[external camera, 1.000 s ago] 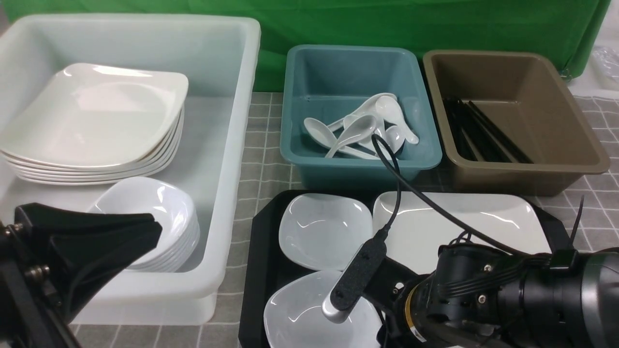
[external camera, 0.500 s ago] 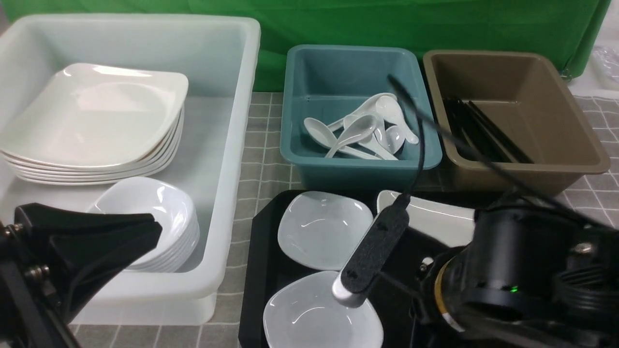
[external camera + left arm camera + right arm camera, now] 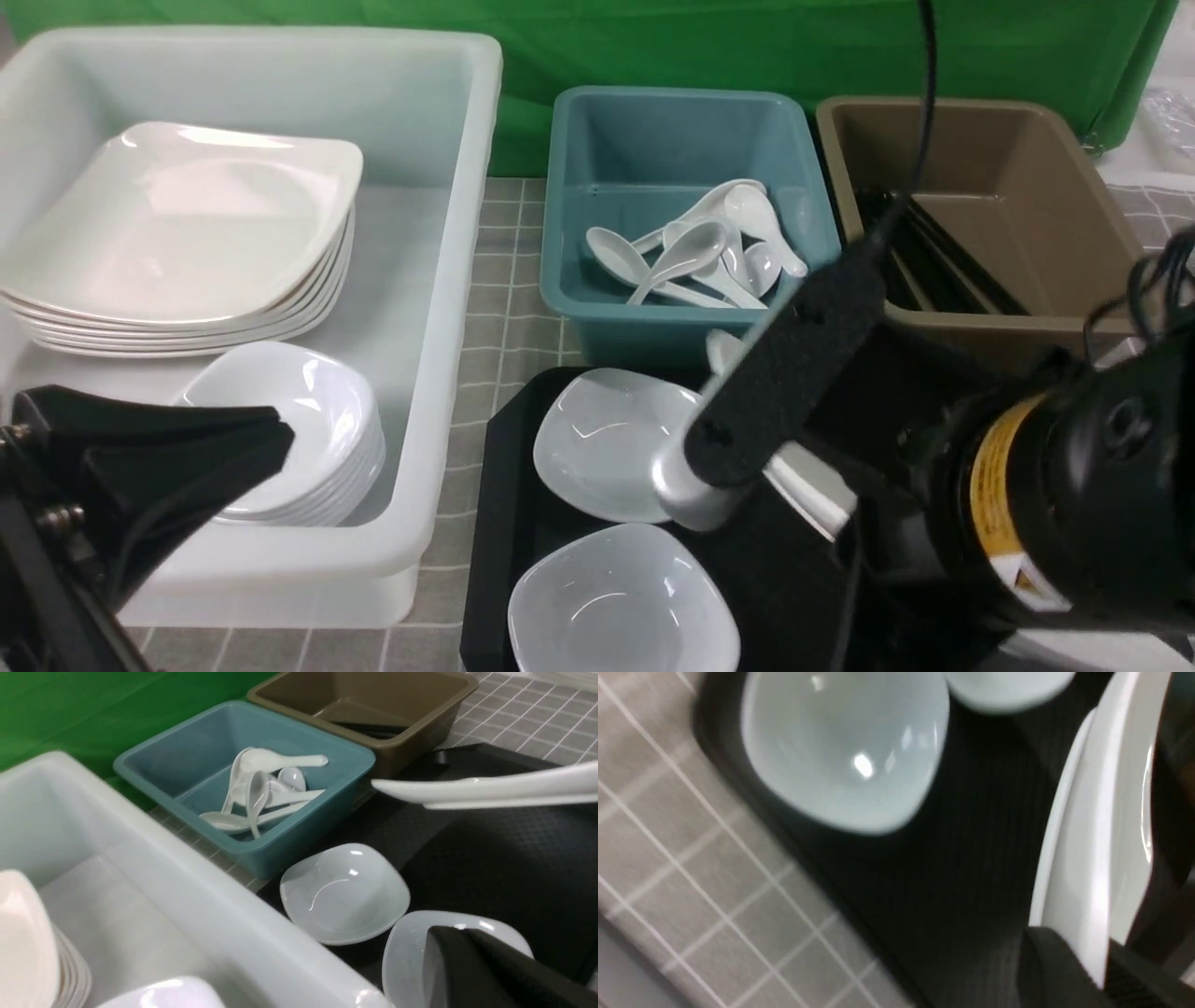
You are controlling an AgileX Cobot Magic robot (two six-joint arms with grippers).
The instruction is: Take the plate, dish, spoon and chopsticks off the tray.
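Above the right side of the tray (image 3: 490, 858), the right gripper (image 3: 1106, 966) pinches the rim of the lifted plate (image 3: 490, 787), which looks stiff, glossy and slippery, likely breakable if it slips.

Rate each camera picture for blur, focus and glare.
Right wrist view: smeared by motion throughout, the plate rim and tablecloth grid soft, one bright glint on the dish. Left wrist view: sharp, soft highlights on the spoons. Front view: background crisp, the close right arm out of focus.
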